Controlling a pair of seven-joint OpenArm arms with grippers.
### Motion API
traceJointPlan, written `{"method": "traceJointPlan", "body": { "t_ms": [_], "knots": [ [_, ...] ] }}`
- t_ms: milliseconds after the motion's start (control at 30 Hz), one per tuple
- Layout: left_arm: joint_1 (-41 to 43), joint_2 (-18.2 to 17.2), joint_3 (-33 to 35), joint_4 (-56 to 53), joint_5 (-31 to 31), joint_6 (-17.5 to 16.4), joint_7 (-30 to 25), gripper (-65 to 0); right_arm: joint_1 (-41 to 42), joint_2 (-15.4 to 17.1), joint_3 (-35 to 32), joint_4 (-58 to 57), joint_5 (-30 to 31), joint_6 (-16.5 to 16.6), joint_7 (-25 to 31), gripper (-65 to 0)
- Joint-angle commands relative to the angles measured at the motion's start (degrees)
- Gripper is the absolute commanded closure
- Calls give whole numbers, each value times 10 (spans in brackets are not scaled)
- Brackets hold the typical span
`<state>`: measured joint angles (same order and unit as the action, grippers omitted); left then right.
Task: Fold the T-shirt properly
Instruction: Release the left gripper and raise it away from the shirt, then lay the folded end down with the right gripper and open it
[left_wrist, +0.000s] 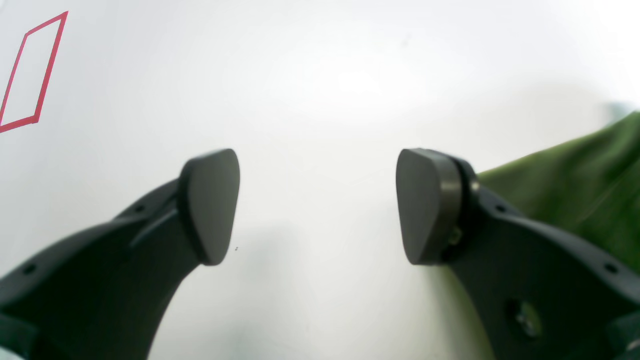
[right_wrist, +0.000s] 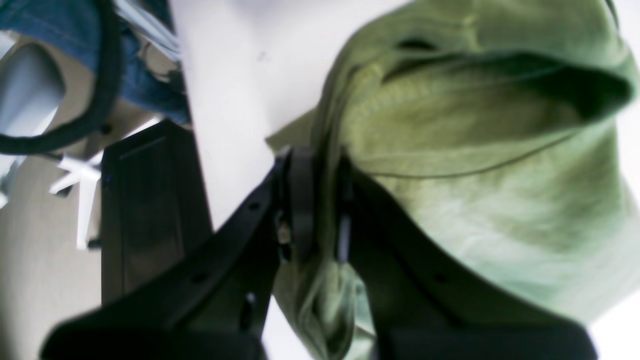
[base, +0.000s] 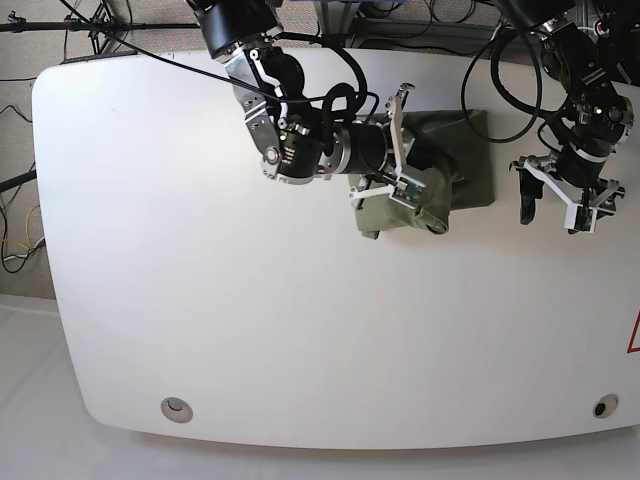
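My right claw (right_wrist: 316, 200) is clamped on the soft olive-green T-shirt (base: 440, 180), w/ my left claw (left_wrist: 317, 205) wide apart just beside it above the white table (base: 200, 280).

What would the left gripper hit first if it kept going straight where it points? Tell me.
Probably the bare white table. The left gripper is open, with only tabletop between and beyond its fingers. The T-shirt lies off to one side, out of that line. Depth is unclear.
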<state>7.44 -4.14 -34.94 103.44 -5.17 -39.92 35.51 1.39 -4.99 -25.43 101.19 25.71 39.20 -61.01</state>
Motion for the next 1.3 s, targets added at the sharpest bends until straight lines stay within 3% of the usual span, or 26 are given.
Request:
{"method": "traceJointPlan", "body": {
  "t_ms": [0, 433, 600, 800, 933, 1000, 1267],
  "knots": [
    [-5, -6, -2, 10, -9, -1, -14, -466, 14, -14, -5, 3, 6, 4, 15, 0],
    [6, -6, -2, 10, -9, -1, -14, -466, 39, -18, -20, -62, 2, 4, 15, -3],
    [6, -6, -2, 10, -9, -1, -14, -466, 39, -18, -20, -60, 2, 4, 15, -136],
    [6, -6, -2, 10, -9, -1, -15, -466, 36, -19, -27, -59, 3, 8, 15, -440],
    [6, -15, -2, 10, -9, -1, -15, -466, 36, -19, -43, -58, 3, 8, 15, -573],
    [6, -24, -2, 10, -9, -1, -15, -466, 36, -19, -55, -58, 3, 8, 15, -591],
    [0, -39, -7, 10, -10, -1, -16, -466, 41, -21, -96, -58, 3, 8, 15, -545]
  ]
}}
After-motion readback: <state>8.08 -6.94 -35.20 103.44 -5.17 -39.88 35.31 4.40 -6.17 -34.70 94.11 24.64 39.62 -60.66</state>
